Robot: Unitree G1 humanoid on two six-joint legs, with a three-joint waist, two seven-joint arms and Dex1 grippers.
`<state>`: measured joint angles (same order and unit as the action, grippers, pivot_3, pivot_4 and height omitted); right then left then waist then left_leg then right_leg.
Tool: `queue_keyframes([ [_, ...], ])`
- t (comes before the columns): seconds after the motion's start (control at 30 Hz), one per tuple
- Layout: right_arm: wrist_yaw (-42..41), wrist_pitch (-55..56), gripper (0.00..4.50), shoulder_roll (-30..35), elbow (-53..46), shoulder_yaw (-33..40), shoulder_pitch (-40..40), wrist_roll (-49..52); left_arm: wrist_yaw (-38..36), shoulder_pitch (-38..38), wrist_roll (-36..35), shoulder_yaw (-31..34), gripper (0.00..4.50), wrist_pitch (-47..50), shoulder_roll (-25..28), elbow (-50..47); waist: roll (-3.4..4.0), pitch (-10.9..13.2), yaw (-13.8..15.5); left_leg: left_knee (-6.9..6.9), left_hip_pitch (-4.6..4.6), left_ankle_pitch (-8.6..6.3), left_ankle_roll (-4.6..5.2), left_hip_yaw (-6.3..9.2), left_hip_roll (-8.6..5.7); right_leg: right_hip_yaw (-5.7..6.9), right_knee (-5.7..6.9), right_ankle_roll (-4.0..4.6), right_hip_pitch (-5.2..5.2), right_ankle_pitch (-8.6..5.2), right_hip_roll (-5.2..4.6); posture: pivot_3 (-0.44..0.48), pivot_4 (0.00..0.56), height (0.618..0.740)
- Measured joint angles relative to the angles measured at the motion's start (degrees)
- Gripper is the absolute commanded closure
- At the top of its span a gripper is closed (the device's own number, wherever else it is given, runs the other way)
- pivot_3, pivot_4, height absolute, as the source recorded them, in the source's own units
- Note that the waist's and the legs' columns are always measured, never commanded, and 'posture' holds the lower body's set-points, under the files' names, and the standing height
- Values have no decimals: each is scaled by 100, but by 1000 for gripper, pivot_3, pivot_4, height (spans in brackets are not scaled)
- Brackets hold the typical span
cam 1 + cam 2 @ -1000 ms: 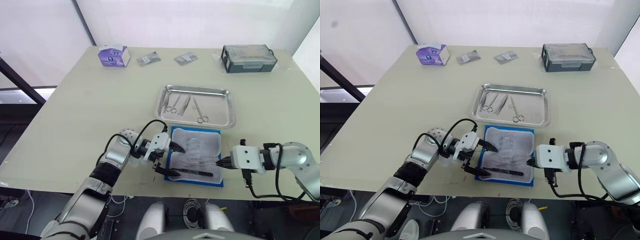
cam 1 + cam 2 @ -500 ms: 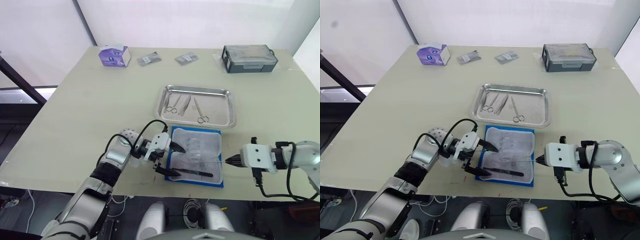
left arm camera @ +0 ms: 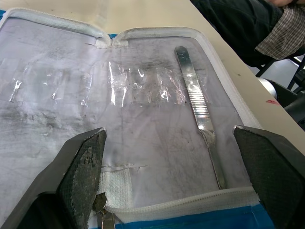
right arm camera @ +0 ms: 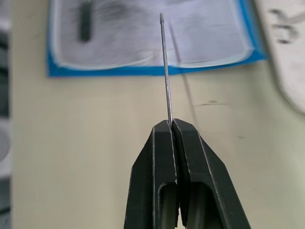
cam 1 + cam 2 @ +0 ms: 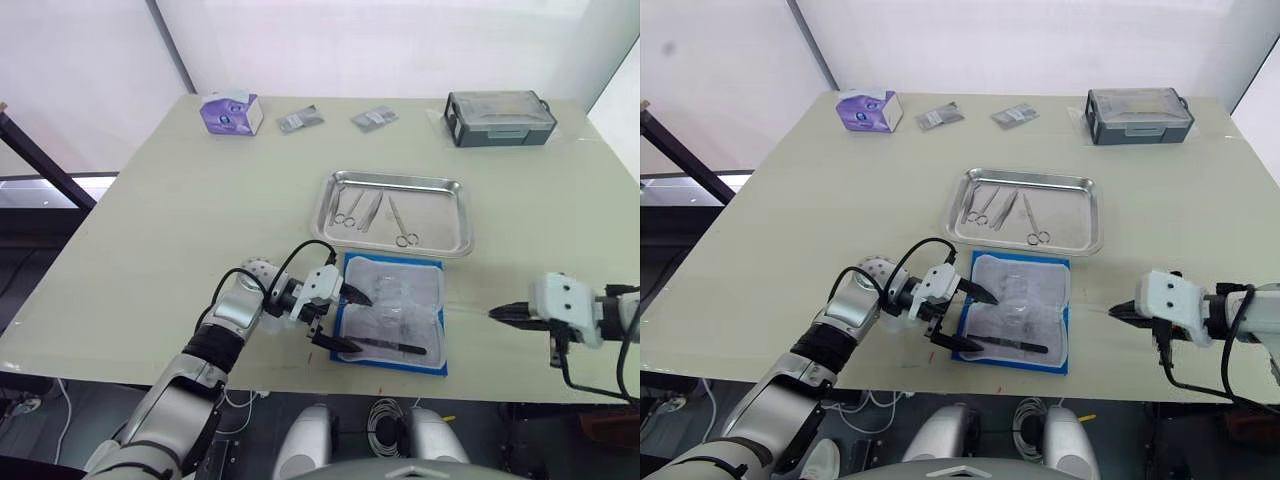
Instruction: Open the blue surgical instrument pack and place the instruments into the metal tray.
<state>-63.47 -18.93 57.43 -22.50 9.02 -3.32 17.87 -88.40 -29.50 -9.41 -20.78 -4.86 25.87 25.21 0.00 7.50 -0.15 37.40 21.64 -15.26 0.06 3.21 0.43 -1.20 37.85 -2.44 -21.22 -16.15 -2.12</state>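
steel tray (image 5: 462, 216): four instruments (image 5: 372, 211); left jaws spread over pack (image 5: 420, 290); right jaws pinch probe (image 4: 165, 67).

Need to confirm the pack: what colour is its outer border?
Bright blue, clearest in the right wrist view.

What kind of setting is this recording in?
Probably a lab mock-up of a surgical prep station, not a real theatre: a plain table holds a metal tray with instruments, an opened blue pack and a tissue box.
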Motion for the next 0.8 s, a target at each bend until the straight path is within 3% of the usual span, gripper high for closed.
queue_keyframes([
  [0.3, 1510, -1778, 4488, -1312, 27, -185, 1513, 683, -1, -1, 3, 6, 0, -41, -20, 22, 19, -11, -10, 0, 1, 0, 0, 7, -3, -3, 0, 0, 0, 0, 0, 0, 150, 740],
  [0.57, 2980, -2373, 4488, -2522, 1267, -1159, 3026, -120, 12, -18, 20, 2, 0, -56, -54, 29, 30, -16, -1, 0, 8, 0, 0, 15, -10, -5, 2, -2, -3, -2, 0, 0, 150, 740],
  [0.8, 3779, -2685, 4488, -3276, 2233, -1360, 3692, -544, 24, 19, 17, 22, 0, -60, -29, 14, 37, -20, -32, -1, 5, 0, 1, 16, -10, -6, 6, -2, -4, -2, 1, 0, 150, 740],
])
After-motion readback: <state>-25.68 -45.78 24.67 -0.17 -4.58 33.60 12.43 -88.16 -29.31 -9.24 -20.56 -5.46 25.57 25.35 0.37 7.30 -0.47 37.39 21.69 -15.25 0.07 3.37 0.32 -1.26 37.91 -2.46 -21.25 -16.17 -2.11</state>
